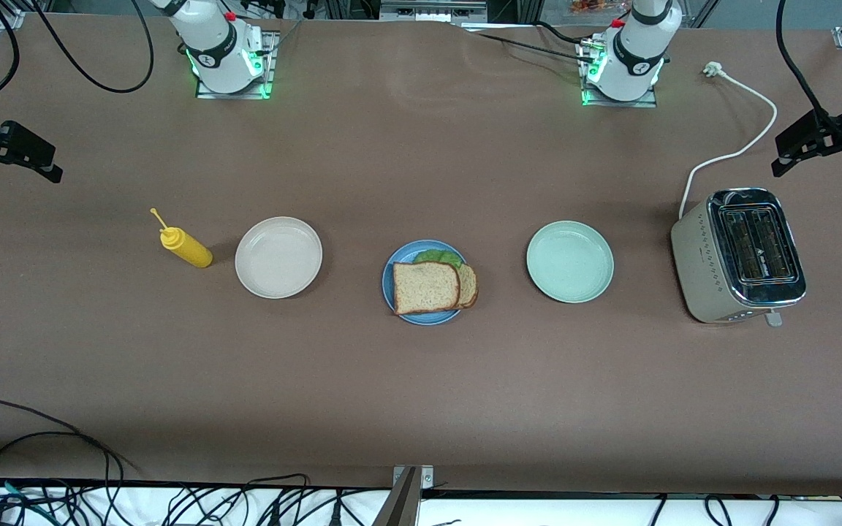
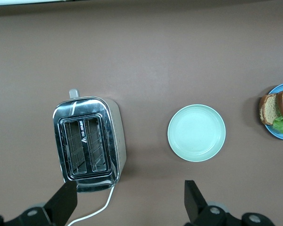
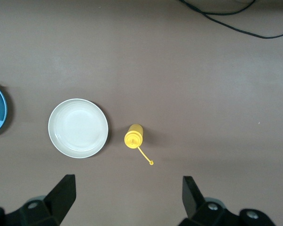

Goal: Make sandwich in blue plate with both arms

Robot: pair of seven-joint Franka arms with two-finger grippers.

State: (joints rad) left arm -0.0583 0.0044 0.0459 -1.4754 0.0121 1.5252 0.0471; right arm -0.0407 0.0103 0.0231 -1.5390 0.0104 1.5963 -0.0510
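Brown matting covers the whole table (image 1: 421, 409), and the strip nearest the front camera carries only black cables at the right arm's end. Farther in, a row of things runs across the middle. At its centre sits the blue plate (image 1: 392, 288), and the sandwich (image 1: 427, 286) lies on it: a top slice of brown bread, a second slice peeking out from under it toward the left arm's end, and green lettuce showing at the edge farther from the camera. The slices look slightly offset, not squared up.

Beside the blue plate toward the right arm's end stand a bare cream plate (image 1: 278, 257) and then a yellow squeeze bottle (image 1: 186, 247); toward the left arm's end come a bare pale green plate (image 1: 569, 261) and a toaster (image 1: 739, 253) with its white cord.

Both arms wait high up at the table's ends. The left gripper (image 2: 129, 200) hangs over the matting near the toaster, fingers spread wide and empty; the right gripper (image 3: 127, 197) hangs over the matting near the bottle, equally wide and empty.

Judging by the stack, assembly appears finished. Doing the closing step well would mean keeping both grippers clear of the plate so nothing nudges the offset slices.
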